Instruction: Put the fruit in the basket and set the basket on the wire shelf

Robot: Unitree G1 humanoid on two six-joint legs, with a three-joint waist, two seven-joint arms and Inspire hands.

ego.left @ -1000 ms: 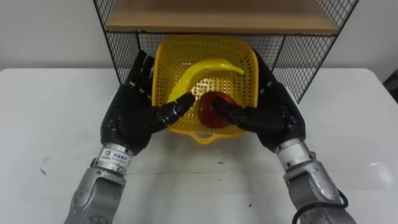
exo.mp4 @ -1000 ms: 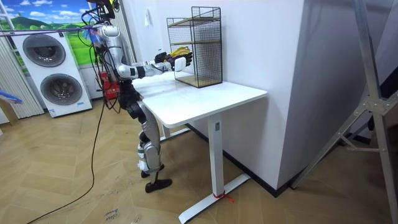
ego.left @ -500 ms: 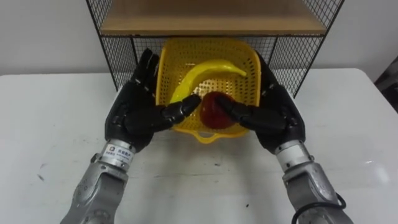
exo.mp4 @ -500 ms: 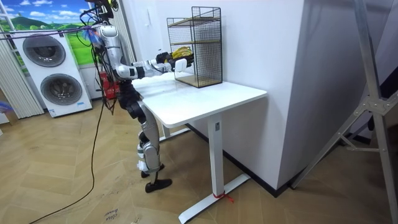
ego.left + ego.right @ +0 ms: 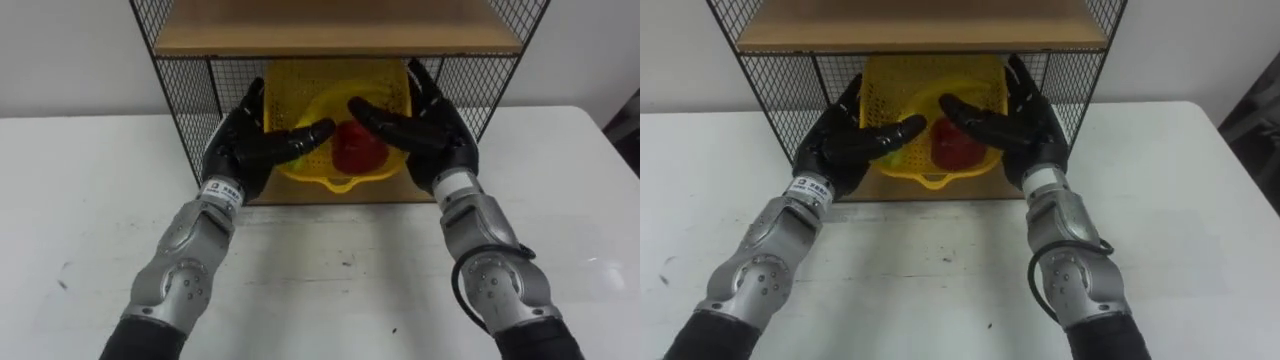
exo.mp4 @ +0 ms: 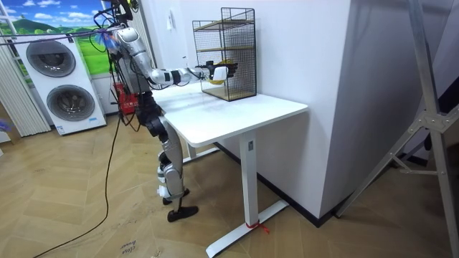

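Left hand (image 5: 240, 150): fingers straight, flat against the left wall of the yellow basket (image 5: 338, 80), thumb laid across its front rim. Not curled round anything. It's one half of a two-palm clamp, since the basket has no grip big enough for me to wrap.

Banana (image 5: 312, 108): in the basket, just past my left thumb, partly hidden by it. Red fruit (image 5: 358, 148), probably an apple, sits beside it, between both thumbs. So the fruit step looks done.

The basket is between my palms, inside the lower bay of the wire shelf (image 5: 180, 100), under the wooden board (image 5: 335, 35). Its front tab is over the bay's floor board (image 5: 275, 195). I can't tell whether the bottom is resting there or hanging just above it.

Right hand (image 5: 430, 135): mirror of the left, straight fingers along the right wall, thumb over the rim from the right. Squeezing evenly from both sides keeps the basket level, so the fruit doesn't roll.

Both forearms are stretched out over the white table (image 5: 300, 290) to reach the bay.

My call: confirm the bottom is down, then spread my palms sideways. The mesh walls are close outside both hands, so there's little room.
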